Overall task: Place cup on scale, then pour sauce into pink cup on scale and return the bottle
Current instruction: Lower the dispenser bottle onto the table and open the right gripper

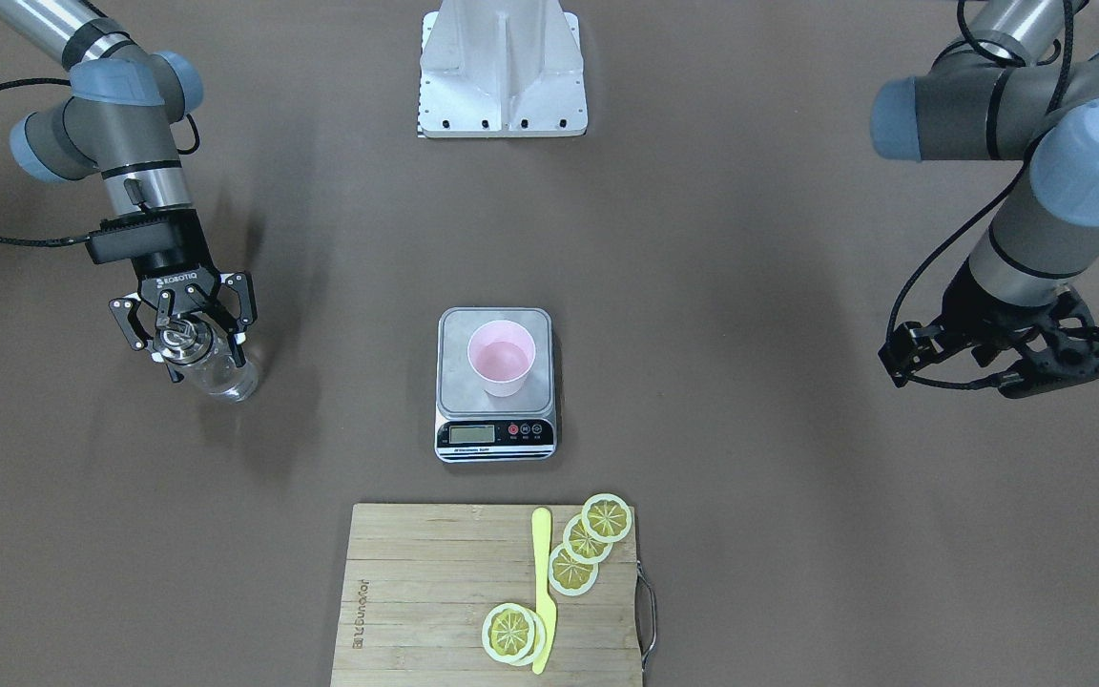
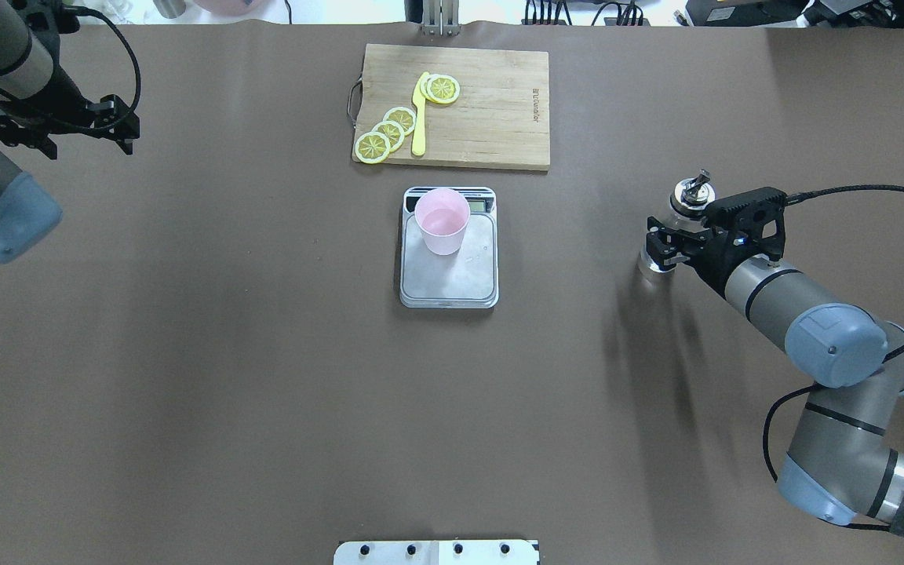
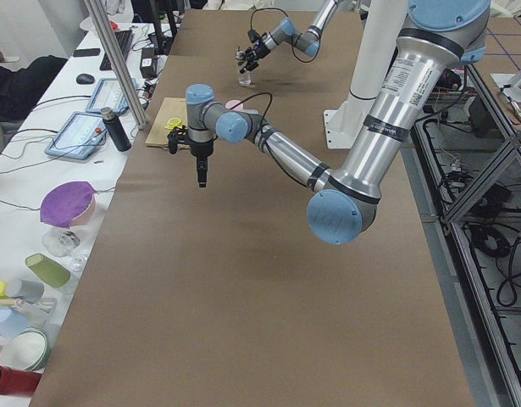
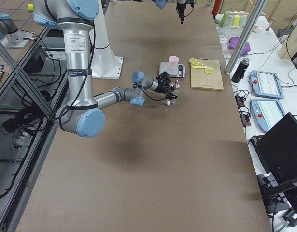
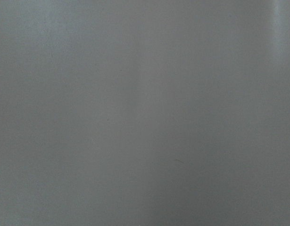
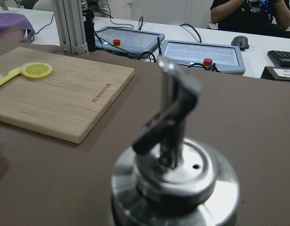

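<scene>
The pale pink cup [image 1: 502, 357] stands upright on the steel platform of the scale [image 1: 496, 384], with clear liquid in it; it also shows in the overhead view [image 2: 442, 220]. The glass bottle [image 1: 218, 374] with its metal pourer top [image 6: 175, 155] stands upright on the table off to the robot's right of the scale. My right gripper [image 1: 202, 361] reaches down over it, one finger on each side of its body, shut on it. My left gripper [image 1: 1053, 363] hangs high over the table's far left side, open and empty.
A bamboo cutting board [image 1: 435, 592] with lemon slices [image 1: 588, 551] and a yellow knife [image 1: 543, 590] lies beyond the scale on the operators' side. The robot's white base [image 1: 502, 67] is behind the scale. The left wrist view shows only blurred grey.
</scene>
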Motion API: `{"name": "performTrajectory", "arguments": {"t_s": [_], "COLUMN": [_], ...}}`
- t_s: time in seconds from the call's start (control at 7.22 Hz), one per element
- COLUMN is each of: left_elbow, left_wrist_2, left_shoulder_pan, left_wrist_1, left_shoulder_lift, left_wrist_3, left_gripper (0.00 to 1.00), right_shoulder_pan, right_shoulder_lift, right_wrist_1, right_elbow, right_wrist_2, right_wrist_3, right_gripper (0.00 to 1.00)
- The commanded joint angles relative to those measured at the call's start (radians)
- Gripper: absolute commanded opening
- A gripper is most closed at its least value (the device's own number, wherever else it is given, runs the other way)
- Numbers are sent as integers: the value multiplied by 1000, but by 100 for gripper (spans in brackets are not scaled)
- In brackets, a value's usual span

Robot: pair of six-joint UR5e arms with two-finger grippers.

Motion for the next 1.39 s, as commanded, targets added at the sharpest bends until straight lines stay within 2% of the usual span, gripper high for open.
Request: {"name": "performTrajectory", "arguments": {"t_s": [0.0, 0.14, 0.69, 1.11, 1.25], "left_elbow": [1, 1, 4, 4, 3], "left_wrist_2": [-1, 0, 0, 30, 31], "left_shoulder_pan": [0, 0, 0, 0, 0], "left_wrist_1": [0, 0, -2, -2, -3], "left_shoulder_lift": [0, 0, 0, 2, 3], "left_wrist_3": [1, 1, 3, 7, 6], "left_gripper": [98, 98, 98, 98, 98], "right_shoulder_pan": [-1, -1, -16, -85, -87], "right_shoulder_lift": [4, 9, -32, -225, -273], "right_wrist_1": [0, 2, 8, 8, -1], "right_elbow": [-3, -1, 31, 147, 207], "right_wrist_2": [3, 5, 1, 17, 64], "right_wrist_3": [-2, 0, 15, 15, 15], "right_gripper": [49, 99, 100, 100, 100]}}
